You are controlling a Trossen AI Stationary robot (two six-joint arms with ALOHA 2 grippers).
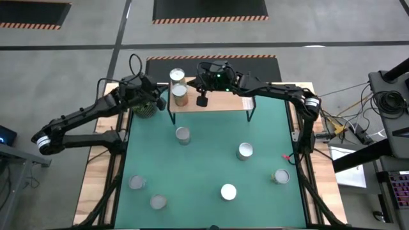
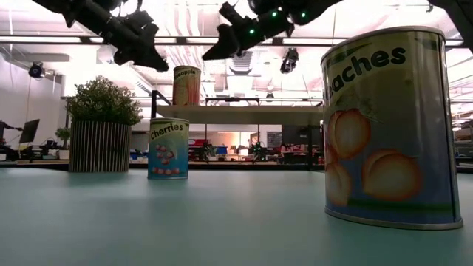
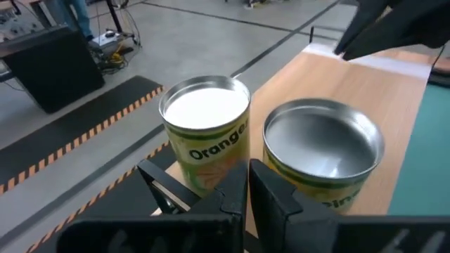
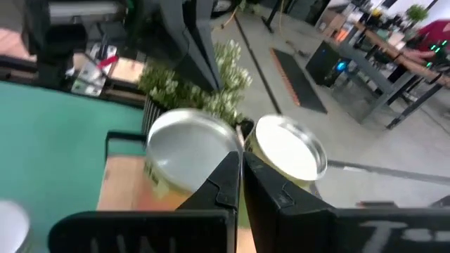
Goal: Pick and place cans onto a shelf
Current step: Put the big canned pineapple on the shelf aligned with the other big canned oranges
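Observation:
The light-wood shelf [image 1: 217, 101] stands at the table's far edge. Two cans stand upright on its left end, an orange-labelled one [image 1: 177, 75] [image 3: 207, 126] and one in front of it [image 1: 181, 96] [image 3: 323, 144]. My left gripper [image 1: 158, 96] [image 3: 246, 184] hovers shut and empty just left of them, above the plant. My right gripper [image 1: 202, 99] [image 4: 240, 172] hovers shut and empty over the shelf, just right of the cans. Several more cans stand on the green table, among them a cherries can [image 1: 183, 135] [image 2: 168, 148] and a peaches can [image 2: 388, 125].
A potted green plant [image 1: 144, 108] [image 2: 103, 125] stands at the shelf's left end, under my left arm. Loose cans stand at mid-table [image 1: 245, 151], near right [image 1: 281, 176] [image 1: 228, 191] and near left [image 1: 137, 183] [image 1: 158, 202]. The shelf's right half is bare board.

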